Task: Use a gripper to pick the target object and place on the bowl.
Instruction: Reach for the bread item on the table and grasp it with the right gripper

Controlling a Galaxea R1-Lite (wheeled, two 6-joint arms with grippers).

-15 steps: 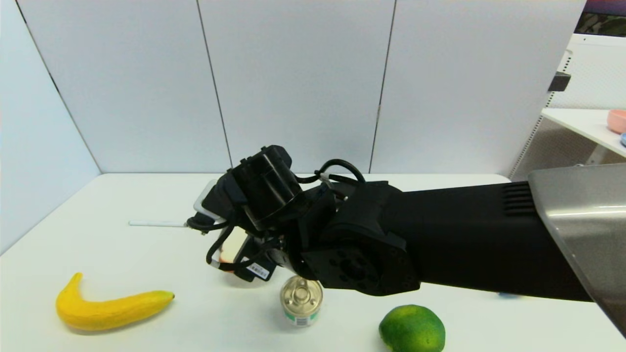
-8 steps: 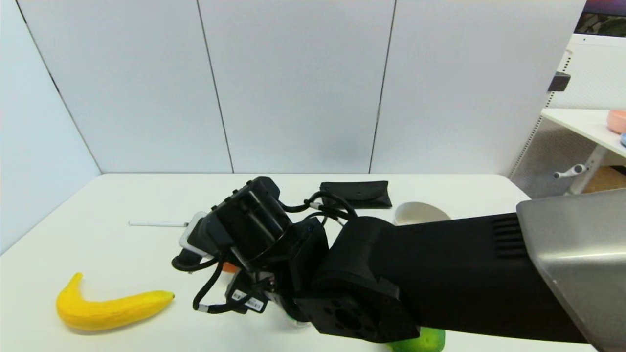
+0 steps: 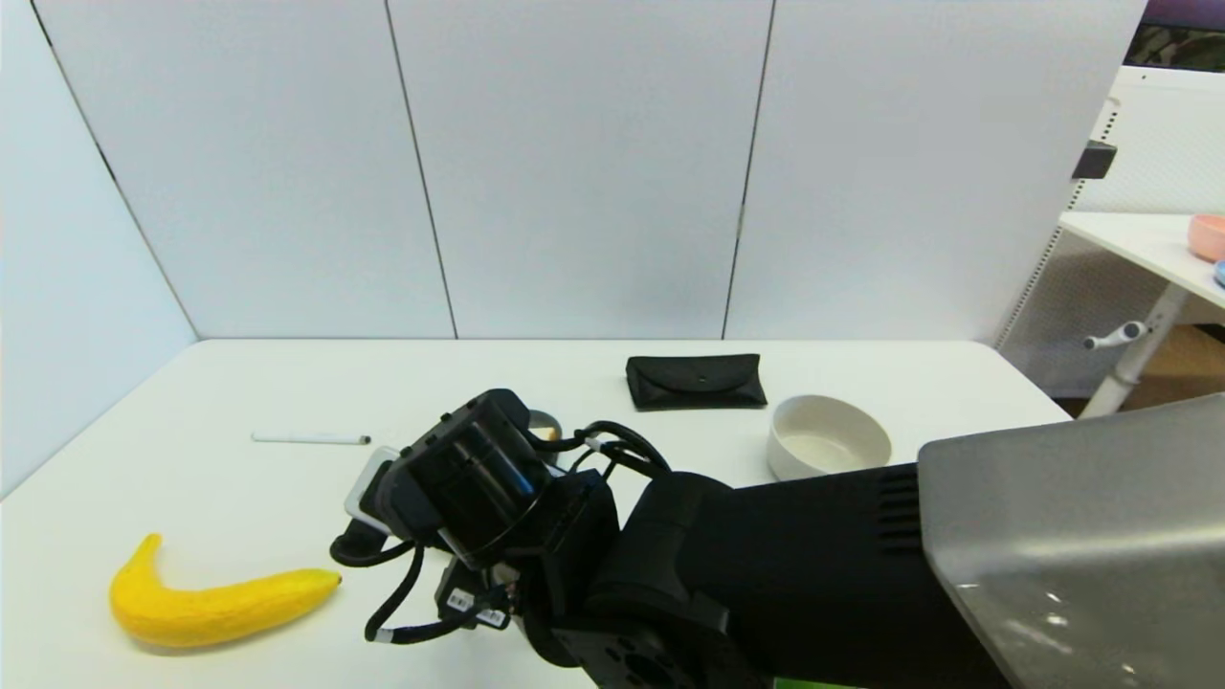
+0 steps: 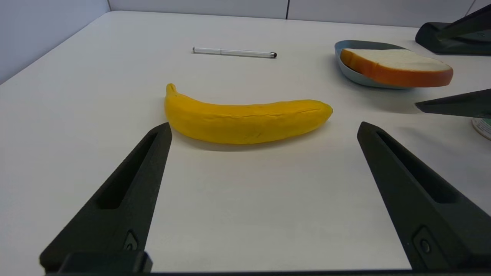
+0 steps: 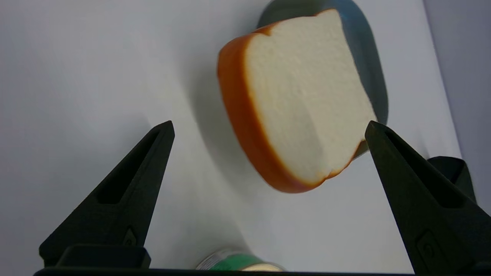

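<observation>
Right pincer (image 5: 268,128) wide apart, holding nothing, above toast slice (image 5: 303,103) lying half on grey plate (image 5: 366,57) on counter (image 4: 245,199); left pincer (image 4: 264,128) wide near banana (image 4: 245,120); bowl (image 3: 828,450) well apart.

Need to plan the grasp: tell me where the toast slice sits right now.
The toast slice lies on the grey plate, overhanging its rim, mid-table right of the banana, with the open right gripper over it.
</observation>
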